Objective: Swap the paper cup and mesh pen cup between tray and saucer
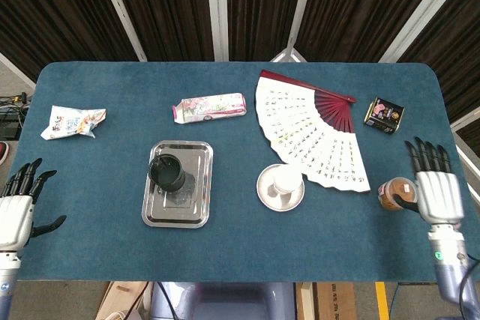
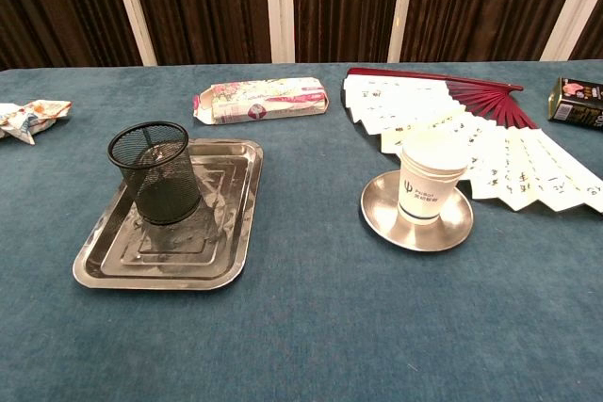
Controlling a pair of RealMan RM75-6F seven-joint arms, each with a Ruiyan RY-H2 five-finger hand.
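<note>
Progress: judging by layout, hard to say if swap was finished or not begun; pics alone can't settle which item started where.
Paper cup (image 2: 431, 175): stood upright on saucer (image 2: 452, 229), centre-right of table.
Pen cup (image 2: 157, 172): black mesh, upright on metal tray (image 2: 218, 265), toward tray's far-left part.
Left to do: if cups were at start spots, both moves remained; if already swapped, nothing.
Left hand (image 1: 15, 216): at near-left table edge, fingers spread & straight, held nothing, touched nothing, well apart from tray.
Right hand (image 1: 434, 191): at near-right edge, fingers extended & apart, empty; just beside small brown jar (image 1: 392, 193), contact w/ it unclear.
Chest view: neither hand visible.
Other stuff: open fan (image 2: 471, 134) behind saucer, not touching cup.
</note>
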